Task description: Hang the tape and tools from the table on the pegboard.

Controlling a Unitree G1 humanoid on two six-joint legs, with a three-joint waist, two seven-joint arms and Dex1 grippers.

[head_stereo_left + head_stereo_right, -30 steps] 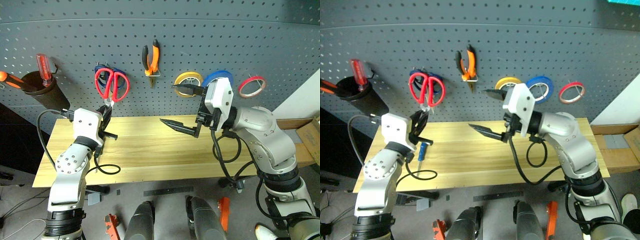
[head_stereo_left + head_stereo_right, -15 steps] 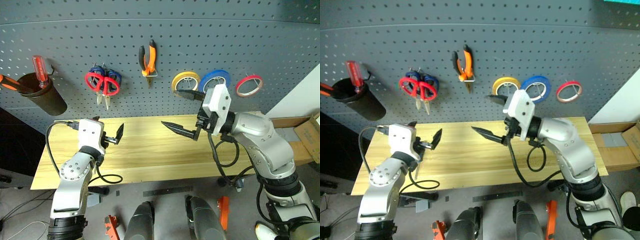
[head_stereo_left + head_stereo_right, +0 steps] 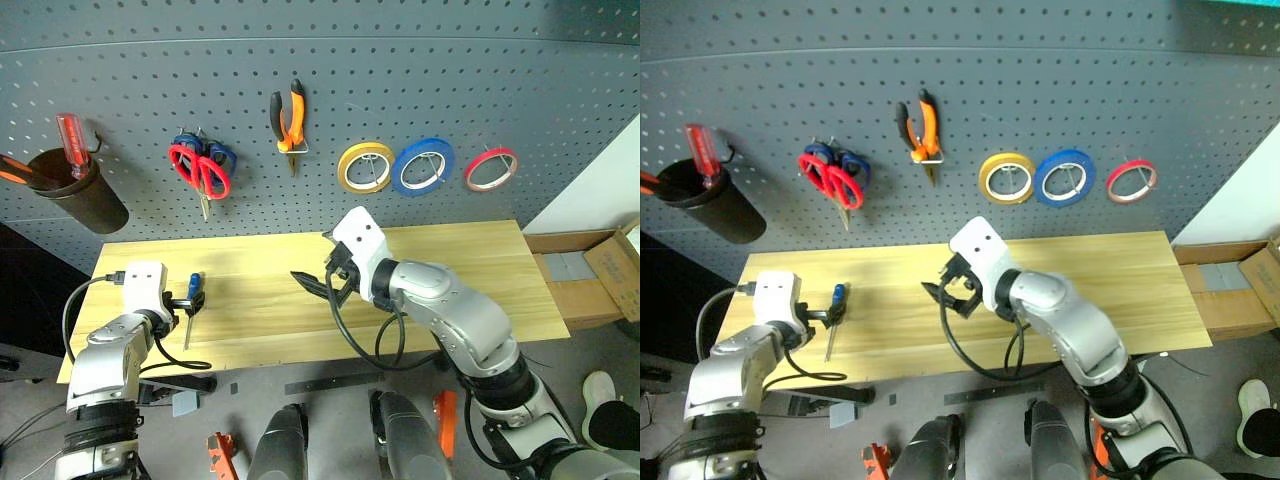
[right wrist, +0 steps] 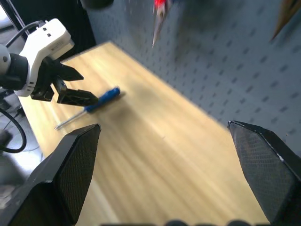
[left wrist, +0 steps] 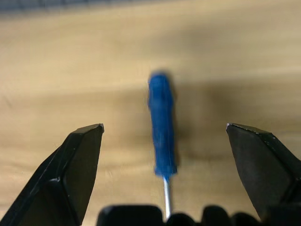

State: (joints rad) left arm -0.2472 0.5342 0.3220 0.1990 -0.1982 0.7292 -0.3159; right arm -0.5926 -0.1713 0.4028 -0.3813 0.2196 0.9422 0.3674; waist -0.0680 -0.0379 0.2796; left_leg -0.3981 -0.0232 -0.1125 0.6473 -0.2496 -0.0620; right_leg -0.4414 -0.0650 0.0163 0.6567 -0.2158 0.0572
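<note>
On counter [image 3: 450,290], left end: screwdriver [image 3: 191,302], blue handle, thin steel shaft, lay flat w/ left gripper [image 5: 164,141] fingers wide apart astride it. Likely light, stiff, prone to roll; best gripped mid-handle. Right gripper [image 3: 322,272] fingers apart, empty.

The robot has two arms built from rounded, silver-grey metallic segments joined by darker bands. Each arm ends in a white, boxy wrist housing. From each housing extends a gripper of two black, tapering, pointed fingers: the left gripper [image 3: 183,303] and the right gripper [image 3: 318,268]. The inner faces of the right gripper's fingers [image 4: 70,174] carry a fine cross-hatched texture. Black cables loop loosely out from each wrist housing and curve back along the forearm. Small round fasteners dot the left arm's silver shell.
</note>
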